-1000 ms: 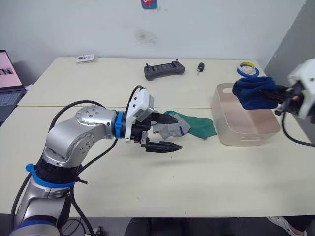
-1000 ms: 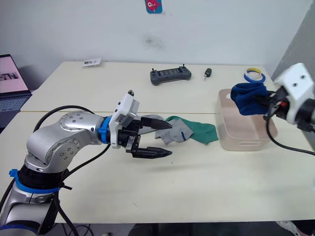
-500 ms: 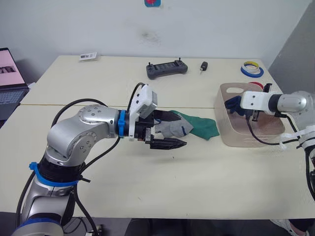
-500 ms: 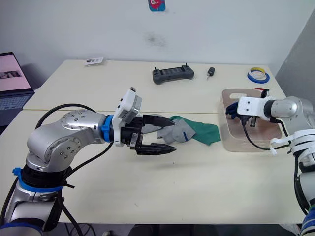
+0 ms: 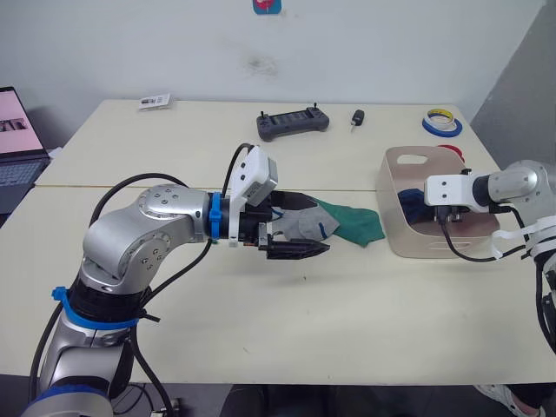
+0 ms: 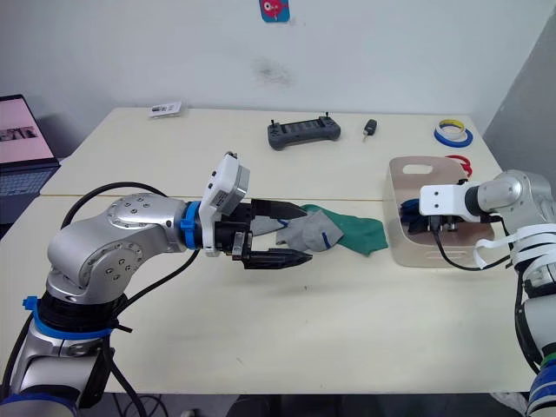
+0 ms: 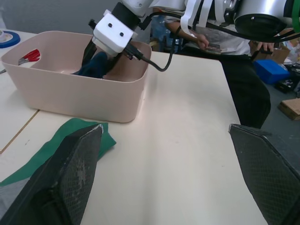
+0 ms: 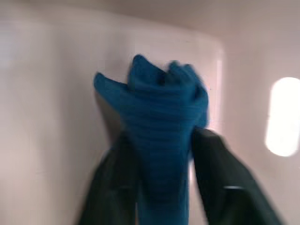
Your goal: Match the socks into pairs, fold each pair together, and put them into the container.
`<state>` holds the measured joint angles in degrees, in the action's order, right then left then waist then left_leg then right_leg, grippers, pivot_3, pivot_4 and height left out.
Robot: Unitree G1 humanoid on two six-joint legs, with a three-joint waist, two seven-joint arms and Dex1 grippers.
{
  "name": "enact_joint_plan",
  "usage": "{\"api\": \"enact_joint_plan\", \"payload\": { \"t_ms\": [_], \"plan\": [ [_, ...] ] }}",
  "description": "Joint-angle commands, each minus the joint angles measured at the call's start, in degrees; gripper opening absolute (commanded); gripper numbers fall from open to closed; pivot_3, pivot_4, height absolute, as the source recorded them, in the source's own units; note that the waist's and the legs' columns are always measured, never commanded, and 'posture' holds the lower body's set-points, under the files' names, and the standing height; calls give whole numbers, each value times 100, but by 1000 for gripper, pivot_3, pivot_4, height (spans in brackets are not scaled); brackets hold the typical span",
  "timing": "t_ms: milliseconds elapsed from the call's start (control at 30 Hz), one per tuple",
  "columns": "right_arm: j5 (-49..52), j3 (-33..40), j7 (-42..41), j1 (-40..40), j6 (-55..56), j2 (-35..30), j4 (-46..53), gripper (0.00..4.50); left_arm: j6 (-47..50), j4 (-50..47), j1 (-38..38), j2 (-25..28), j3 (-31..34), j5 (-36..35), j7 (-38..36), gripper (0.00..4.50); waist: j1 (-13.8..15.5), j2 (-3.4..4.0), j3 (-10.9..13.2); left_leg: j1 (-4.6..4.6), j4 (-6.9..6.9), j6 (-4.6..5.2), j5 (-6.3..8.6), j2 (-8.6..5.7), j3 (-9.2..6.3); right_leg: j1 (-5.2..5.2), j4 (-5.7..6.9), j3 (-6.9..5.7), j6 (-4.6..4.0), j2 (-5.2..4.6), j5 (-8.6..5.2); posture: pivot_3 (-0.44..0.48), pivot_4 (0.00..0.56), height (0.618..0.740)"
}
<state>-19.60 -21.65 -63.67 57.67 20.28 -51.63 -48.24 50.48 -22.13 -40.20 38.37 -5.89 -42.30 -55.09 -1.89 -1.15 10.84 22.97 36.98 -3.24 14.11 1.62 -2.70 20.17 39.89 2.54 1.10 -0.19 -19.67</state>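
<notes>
Down in the pale pink container (image 5: 432,243), my right gripper (image 8: 161,140) is opening around the bunched blue socks (image 8: 161,117); they also show as blue socks (image 7: 96,65) in the left wrist view. A grey sock (image 6: 314,233) with a small blue mark lies partly on a green sock (image 5: 354,224) at mid-table, left of the container. My left gripper (image 5: 318,226) is open, its black fingers (image 7: 65,183) spread wide at the grey sock's end. I cannot tell whether they touch it.
At the table's far edge lie a dark controller (image 5: 291,123), a small black key fob (image 5: 355,116), tape rolls (image 5: 441,122) and a card (image 5: 152,102). A laptop (image 5: 17,130) sits far left. Something red (image 7: 30,56) lies behind the container. A person (image 7: 220,37) is beyond the table's right end.
My right gripper has carried the blue socks from above the container down into it. My left gripper has edged forward around the grey sock's end. The camera has shifted slightly.
</notes>
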Motion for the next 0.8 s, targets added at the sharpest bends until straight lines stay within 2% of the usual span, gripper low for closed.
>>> {"api": "enact_joint_plan", "payload": {
  "t_ms": [33,133,167,567,800],
  "plan": [
    [0,103,-416,367,-97,-110,-7,3166,-155,-87,-24,-42,4,83,17,4500,0,0,0,0,0,0,0,-1,1,0,0,0,0,0,0,0,150,740],
    [51,151,-667,480,-174,-121,10,4223,-181,-70,-9,-44,-6,146,2,4500,-2,0,0,-1,0,0,0,1,3,1,0,0,0,0,0,0,150,740],
    [95,170,-798,499,-191,-140,44,4453,-193,-64,1,-36,-8,160,-5,4500,-1,0,0,-1,0,0,0,1,1,0,0,0,0,0,0,0,150,740],
    [418,429,-1855,482,-397,-766,774,4453,-279,-77,192,76,17,317,-104,4500,-1,3,1,-1,1,1,1,0,1,1,2,-1,0,-3,0,0,150,740],
    [872,959,-1804,245,-803,-1093,1581,4453,-377,-153,370,216,195,294,-143,4500,2,3,1,-1,1,5,3,0,0,1,3,-1,0,-3,0,0,150,740]
  ]
}}
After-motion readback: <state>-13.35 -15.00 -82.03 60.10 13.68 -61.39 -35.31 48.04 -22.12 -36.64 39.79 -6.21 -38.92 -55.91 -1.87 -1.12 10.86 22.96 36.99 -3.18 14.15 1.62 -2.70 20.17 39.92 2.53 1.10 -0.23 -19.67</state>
